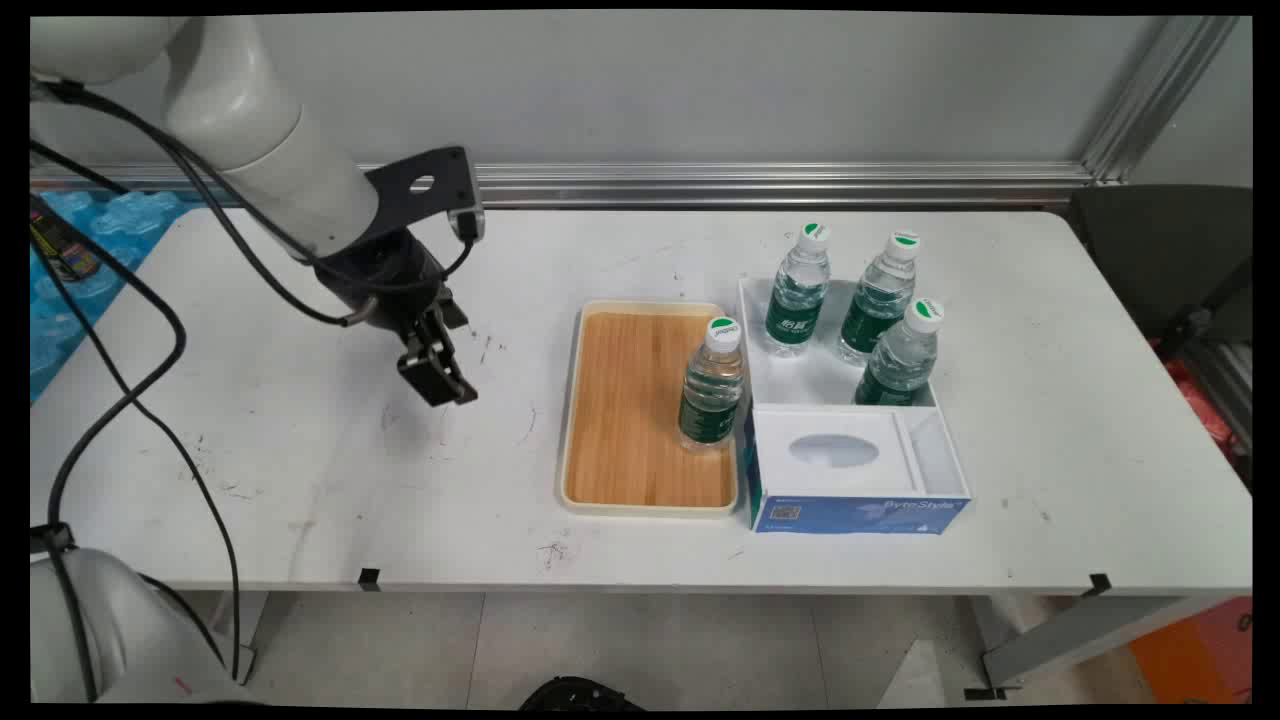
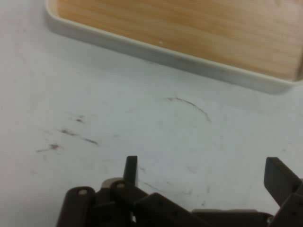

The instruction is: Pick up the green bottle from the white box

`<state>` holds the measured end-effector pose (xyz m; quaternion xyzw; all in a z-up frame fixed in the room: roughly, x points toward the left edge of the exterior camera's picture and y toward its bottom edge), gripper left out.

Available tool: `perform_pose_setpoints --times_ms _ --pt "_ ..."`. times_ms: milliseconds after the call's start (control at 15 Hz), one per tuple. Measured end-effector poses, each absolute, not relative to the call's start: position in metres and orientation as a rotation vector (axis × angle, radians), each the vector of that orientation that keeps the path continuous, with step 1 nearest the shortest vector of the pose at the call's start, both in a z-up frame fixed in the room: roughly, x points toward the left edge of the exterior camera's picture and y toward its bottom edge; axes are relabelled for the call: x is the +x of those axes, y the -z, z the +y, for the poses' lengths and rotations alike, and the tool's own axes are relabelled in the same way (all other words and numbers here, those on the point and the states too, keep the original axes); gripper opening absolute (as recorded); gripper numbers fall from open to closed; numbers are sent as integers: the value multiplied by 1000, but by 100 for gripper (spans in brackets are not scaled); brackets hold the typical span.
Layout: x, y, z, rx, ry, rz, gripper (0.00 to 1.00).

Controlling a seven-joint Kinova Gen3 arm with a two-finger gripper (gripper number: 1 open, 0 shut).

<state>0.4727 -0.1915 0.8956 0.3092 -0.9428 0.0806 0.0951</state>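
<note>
Black two-finger gripper (image 1: 440,385) hovering empty over the scuffed white table (image 1: 300,450), fingers spread wide.
It is hanging left of the cream-rimmed wooden tray (image 1: 630,420), where a green-labelled clear water bottle (image 1: 712,385) is standing; three more are sitting in the white-and-blue box (image 1: 850,470).

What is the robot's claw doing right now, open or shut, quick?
Gripper: open and empty, above the bare table, left of the wooden tray.
</note>
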Motion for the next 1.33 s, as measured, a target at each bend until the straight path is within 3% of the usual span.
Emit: perform_pose_setpoints --times_ms 333,867,1333 --pt "466 -908 -218 933 -314 -2731 100" --pt "399 -938 -299 804 -454 -2557 100" --pt "348 -934 -341 761 -458 -2439 100"
